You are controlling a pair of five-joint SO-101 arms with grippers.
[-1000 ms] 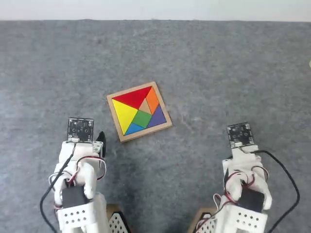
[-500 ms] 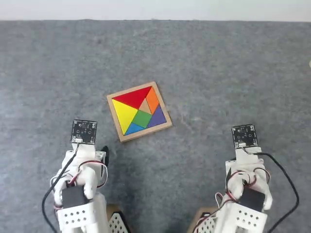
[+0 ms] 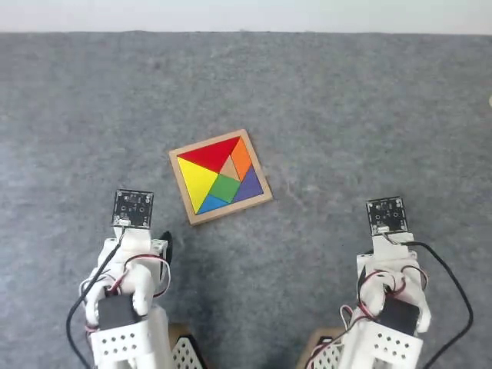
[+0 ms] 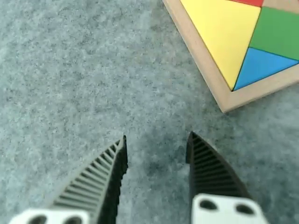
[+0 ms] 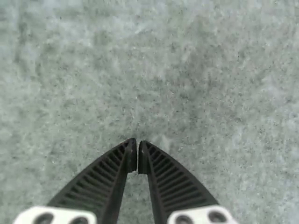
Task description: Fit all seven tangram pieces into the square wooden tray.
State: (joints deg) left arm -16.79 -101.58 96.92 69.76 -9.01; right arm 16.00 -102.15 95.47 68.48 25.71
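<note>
- Square wooden tray (image 3: 231, 211) flat on the grey mat (image 3: 346, 115), mid-table, skewed to its edges; no long axis.
- Tangram pieces (image 3: 197, 181) seated inside.
- Left gripper (image 4: 156, 137) near the tray's near corner, fingers parted, empty.
- Right gripper (image 5: 138, 142) well apart, fingers pressed together.

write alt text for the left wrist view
The left arm's open tool, empty, hangs over the grey mat. Just ahead, clear of it, sits a corner of the wooden tray holding a yellow piece, a green piece and a blue piece.
</note>
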